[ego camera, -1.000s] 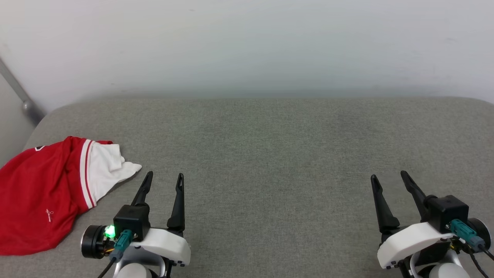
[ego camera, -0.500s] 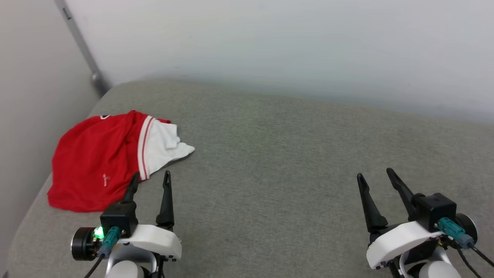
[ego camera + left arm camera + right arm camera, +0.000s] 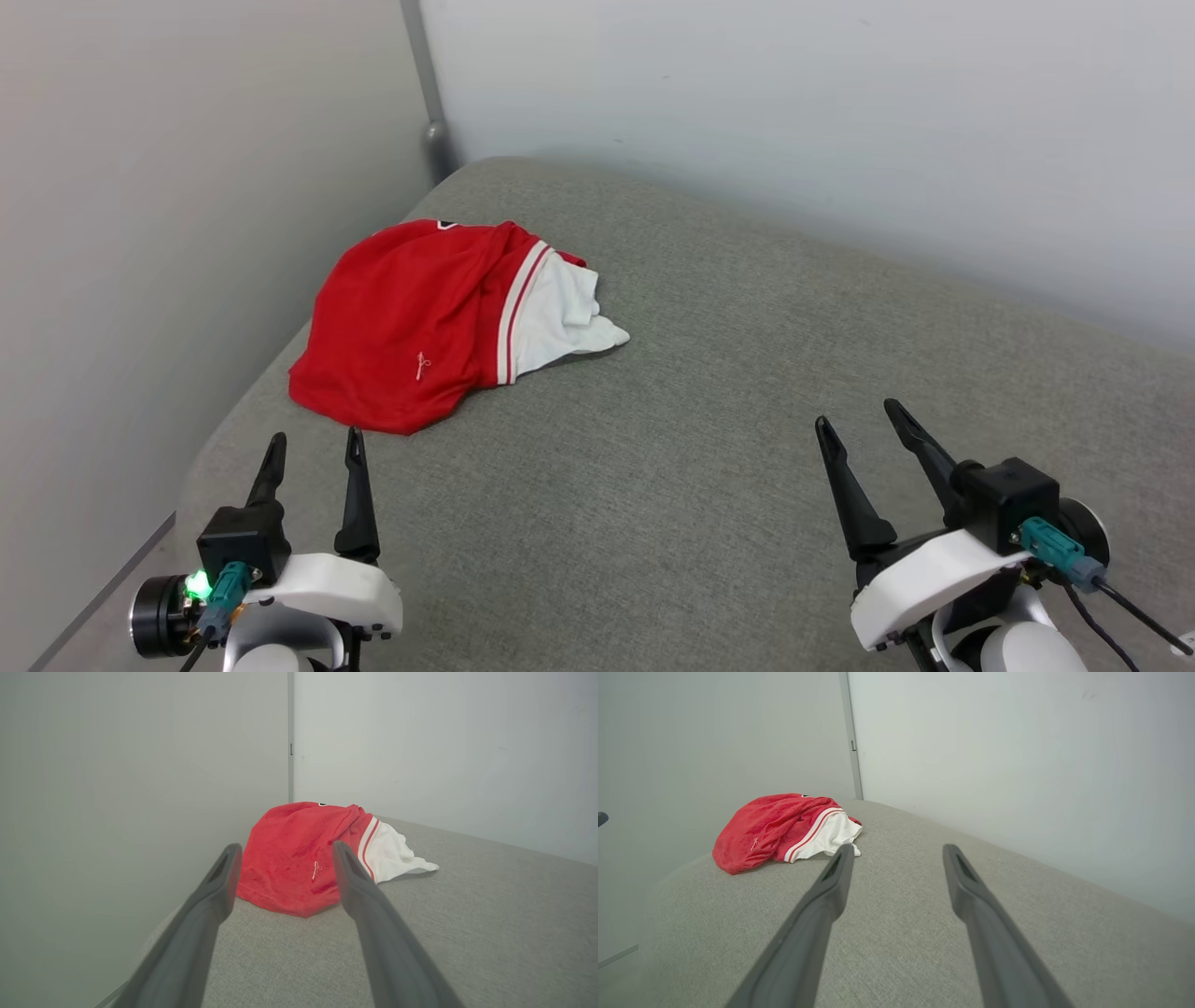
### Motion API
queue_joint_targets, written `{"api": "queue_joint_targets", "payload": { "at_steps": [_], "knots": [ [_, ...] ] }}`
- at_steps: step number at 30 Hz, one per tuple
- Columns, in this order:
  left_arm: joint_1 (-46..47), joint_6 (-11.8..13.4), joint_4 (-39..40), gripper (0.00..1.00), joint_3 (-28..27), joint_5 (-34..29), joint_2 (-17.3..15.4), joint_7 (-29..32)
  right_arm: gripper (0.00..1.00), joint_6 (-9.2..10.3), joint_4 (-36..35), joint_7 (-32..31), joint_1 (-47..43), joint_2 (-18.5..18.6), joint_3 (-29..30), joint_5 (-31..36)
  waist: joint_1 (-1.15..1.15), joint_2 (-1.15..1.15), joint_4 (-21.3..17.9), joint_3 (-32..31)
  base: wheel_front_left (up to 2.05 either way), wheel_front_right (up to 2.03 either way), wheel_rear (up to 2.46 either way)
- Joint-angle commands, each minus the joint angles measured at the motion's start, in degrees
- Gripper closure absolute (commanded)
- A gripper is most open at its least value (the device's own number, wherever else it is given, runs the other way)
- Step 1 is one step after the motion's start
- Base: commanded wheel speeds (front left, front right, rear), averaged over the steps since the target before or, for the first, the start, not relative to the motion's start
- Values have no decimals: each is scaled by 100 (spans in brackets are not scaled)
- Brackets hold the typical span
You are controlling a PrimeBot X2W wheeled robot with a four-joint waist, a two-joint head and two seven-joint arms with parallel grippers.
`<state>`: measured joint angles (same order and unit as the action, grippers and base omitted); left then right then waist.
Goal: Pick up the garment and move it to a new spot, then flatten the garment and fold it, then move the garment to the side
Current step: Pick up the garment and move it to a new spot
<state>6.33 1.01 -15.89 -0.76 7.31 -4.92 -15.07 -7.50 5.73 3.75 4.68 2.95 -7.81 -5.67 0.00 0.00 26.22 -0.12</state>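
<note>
Directly ahead of the left gripper [image 3: 316,437], near its wide, empty jaws, we are locating the crumpled red jersey [image 3: 411,327] on the grey cushion [image 3: 709,448], white sleeve trailing rightward. We are judging the right gripper [image 3: 857,415], equally wide and empty, the farther one.

The head view looks forward and down from above and behind the left gripper [image 3: 315,437] and right gripper [image 3: 857,413]. Each wrist view looks low along its own claw over the grey surface [image 3: 653,504]. All three share the garment [image 3: 411,317], ahead of the left claw and ahead-left of the right, nearer the left one
</note>
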Motion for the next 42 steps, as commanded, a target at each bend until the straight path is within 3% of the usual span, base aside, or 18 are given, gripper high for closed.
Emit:
{"api": "queue_joint_targets", "payload": {
  "at_steps": [1,7,12,17,22,29,34,38,39,40,42],
  "knots": [
    [-21,-9,14,0,-11,28,-11,-15,0,2,3,14,37,-7,2,-29,0,0,129,12,0,0,0],
    [1,3,36,0,-36,30,23,-15,0,2,4,-11,81,-7,-60,-45,0,0,162,39,0,0,0],
    [346,-76,-66,0,-94,195,41,-15,0,2,-38,-60,220,-6,-105,0,0,0,-35,207,0,0,0],
    [1288,-261,-290,0,-241,439,-252,347,0,2,-175,-163,477,3,-170,171,0,0,-435,675,0,0,0],
    [2419,-604,-690,0,-396,998,-622,1433,0,2,-321,-216,779,93,-206,228,0,0,-934,1335,0,0,0],
    [3485,-790,-1609,0,-378,1500,-1533,3380,0,2,-336,-144,1202,122,-274,265,0,0,-1539,2233,0,0,0],
    [3653,-839,-2288,0,-275,1784,-2044,4380,0,2,-192,-21,1400,92,-309,226,0,0,-1822,2593,0,0,0],
    [3612,-840,-2704,0,-296,2114,-2196,4938,0,2,-97,72,1492,73,-323,228,0,0,-1931,2720,0,0,0],
    [3585,-842,-2807,14,-288,2179,-2209,5075,0,2,-74,86,1511,69,-324,227,0,0,-1947,2735,0,0,0],
    [3534,-844,-2923,42,-266,2262,-2171,5240,0,2,-57,101,1521,66,-319,224,0,0,-1958,2732,0,0,0],
    [3476,-843,-3067,56,-273,2404,-2103,5438,0,2,-30,135,1540,58,-283,209,0,0,-1970,2726,0,0,0]
  ]
}}
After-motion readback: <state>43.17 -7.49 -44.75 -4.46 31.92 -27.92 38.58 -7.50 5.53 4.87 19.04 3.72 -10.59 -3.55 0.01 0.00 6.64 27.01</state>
